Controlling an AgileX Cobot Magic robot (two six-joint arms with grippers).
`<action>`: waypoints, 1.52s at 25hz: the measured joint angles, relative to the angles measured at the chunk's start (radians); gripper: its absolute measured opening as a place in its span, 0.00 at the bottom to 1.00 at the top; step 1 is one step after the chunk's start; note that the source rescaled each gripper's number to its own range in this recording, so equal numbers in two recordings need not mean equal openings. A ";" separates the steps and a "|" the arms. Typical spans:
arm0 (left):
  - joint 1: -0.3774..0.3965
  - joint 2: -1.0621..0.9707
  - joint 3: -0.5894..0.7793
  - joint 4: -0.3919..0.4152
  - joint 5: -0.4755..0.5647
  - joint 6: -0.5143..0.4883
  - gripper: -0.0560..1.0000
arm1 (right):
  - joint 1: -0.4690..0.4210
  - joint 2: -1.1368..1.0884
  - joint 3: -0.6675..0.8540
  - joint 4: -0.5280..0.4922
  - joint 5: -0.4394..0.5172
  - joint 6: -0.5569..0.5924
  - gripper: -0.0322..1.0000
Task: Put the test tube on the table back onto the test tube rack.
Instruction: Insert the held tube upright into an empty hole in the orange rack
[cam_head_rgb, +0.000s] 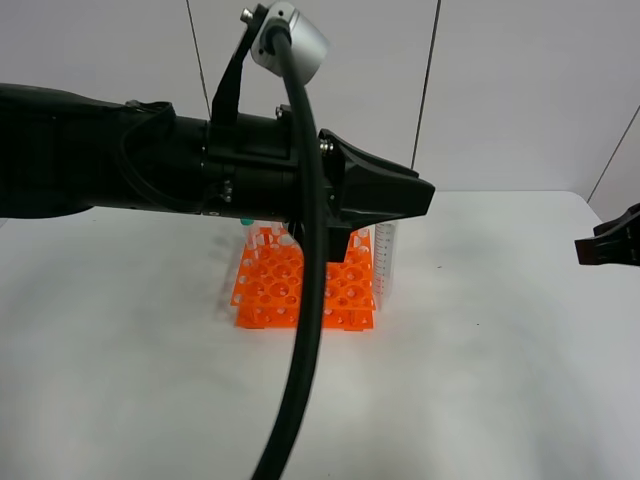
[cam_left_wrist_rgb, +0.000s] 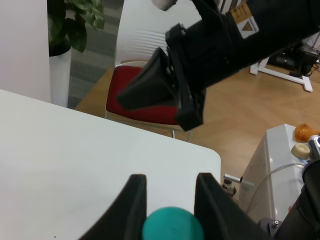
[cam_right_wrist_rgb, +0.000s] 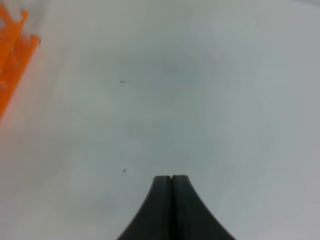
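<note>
**Tube held by its cap well above the table**

On the left gripper (cam_left_wrist_rgb: 171, 186), the fingers sit either side of a teal cap (cam_left_wrist_rgb: 172, 226) and are clenched on it. It holds the test tube (cam_head_rgb: 385, 262) by the top. The tube hangs upright, its wall clear with printed marks showing. Its top end is hidden behind the gripper in the high view. The lower end is in the air, well above the table and not in a hole; it only appears beside the right edge of the test tube rack (cam_head_rgb: 300, 290) in the high view.

The left arm (cam_head_rgb: 120, 150) spans the high view from the left and covers the rack's back rows. A second teal cap (cam_head_rgb: 246, 221) peeks out under it at the rack's back left corner. The orange rack stands on the table (cam_head_rgb: 500, 380), near the middle.

On the right gripper (cam_right_wrist_rgb: 172, 180), the jaws are pressed together with nothing between them. It hangs over bare white tabletop, well to the right of the rack. Only an orange corner shows in its wrist view.
</note>
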 joint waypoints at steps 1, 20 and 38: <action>0.000 0.000 0.000 0.000 0.000 0.000 0.05 | 0.000 -0.023 0.000 0.000 0.023 0.006 0.03; 0.000 0.000 0.000 0.000 -0.001 0.001 0.05 | 0.000 -0.828 0.007 0.006 0.500 0.135 0.03; 0.000 0.000 0.000 0.000 -0.001 0.002 0.05 | 0.000 -0.932 0.197 0.028 0.433 0.129 0.03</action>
